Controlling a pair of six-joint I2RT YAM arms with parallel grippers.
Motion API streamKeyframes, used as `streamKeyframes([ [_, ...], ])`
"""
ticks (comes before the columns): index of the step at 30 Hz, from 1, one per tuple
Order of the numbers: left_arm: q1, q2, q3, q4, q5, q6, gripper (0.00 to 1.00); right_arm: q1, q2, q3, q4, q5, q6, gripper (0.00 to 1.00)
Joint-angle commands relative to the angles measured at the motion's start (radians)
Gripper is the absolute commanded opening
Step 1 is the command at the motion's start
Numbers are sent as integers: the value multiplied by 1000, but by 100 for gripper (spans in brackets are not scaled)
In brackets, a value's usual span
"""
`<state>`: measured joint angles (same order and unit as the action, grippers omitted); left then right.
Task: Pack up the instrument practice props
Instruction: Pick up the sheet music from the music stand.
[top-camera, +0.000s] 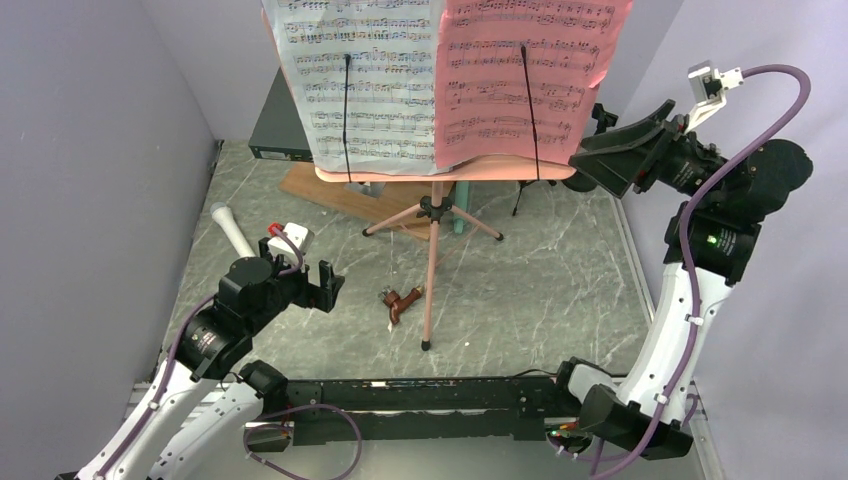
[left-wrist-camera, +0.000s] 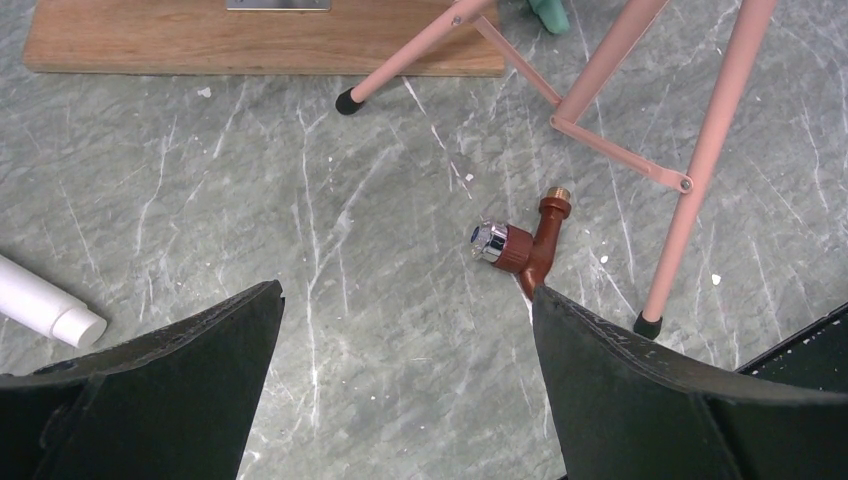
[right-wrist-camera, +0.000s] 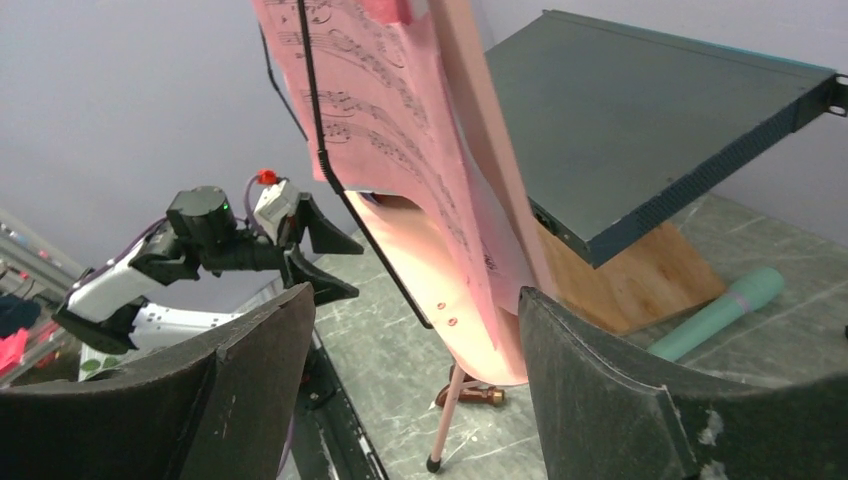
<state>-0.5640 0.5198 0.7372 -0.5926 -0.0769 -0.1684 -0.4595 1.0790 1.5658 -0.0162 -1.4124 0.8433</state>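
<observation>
Pink music desk — upright on pink tripod legs, top centre of the overhead frame, feet planted on the grey marbled table. Carrying two sheet-music pages: white page at left, pink page at right, each pinned by a thin black retaining arm. Printed with staves and notes only; no title or wording legible.

Behind the stand, upper left: dark grey flat box — closed, resting on a wooden board, contents not visible.

White microphone lying at the left of the overhead frame, just beyond the left arm. Mint microphone lying on the table, lower right of the right wrist frame, beside the board. Small brown piece with a chrome end, centre of the left wrist frame, near one tripod foot.

Left gripper, lower left of the overhead frame: hovering over bare table, jaws spread wide, gripping nothing. Right gripper, upper right in the overhead frame: jaws apart, straddling the right-hand edge of the desk and pink page, not clamped on it; contact at the right finger impossible to tell.
</observation>
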Motion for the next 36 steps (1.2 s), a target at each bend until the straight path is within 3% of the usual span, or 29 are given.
streamKeyframes([
  [1, 7, -1, 11, -6, 10, 20, 100, 50, -5, -2, 5, 35, -9, 75],
  [9, 10, -1, 11, -5, 15, 21, 99, 64, 9, 7, 7, 36, -13, 68],
  [18, 12, 0, 10, -5, 20, 21, 100, 94, 44, 38, 85, 32, 21, 33],
  [29, 15, -1, 10, -3, 31, 23, 99, 161, 119, 120, 110, 48, 1, 31],
  [33, 15, -3, 10, -3, 31, 23, 100, 161, 141, 165, 122, 44, -2, 3],
  [36, 15, -3, 10, -3, 31, 23, 100, 146, 144, 201, 113, 40, -13, 0],
])
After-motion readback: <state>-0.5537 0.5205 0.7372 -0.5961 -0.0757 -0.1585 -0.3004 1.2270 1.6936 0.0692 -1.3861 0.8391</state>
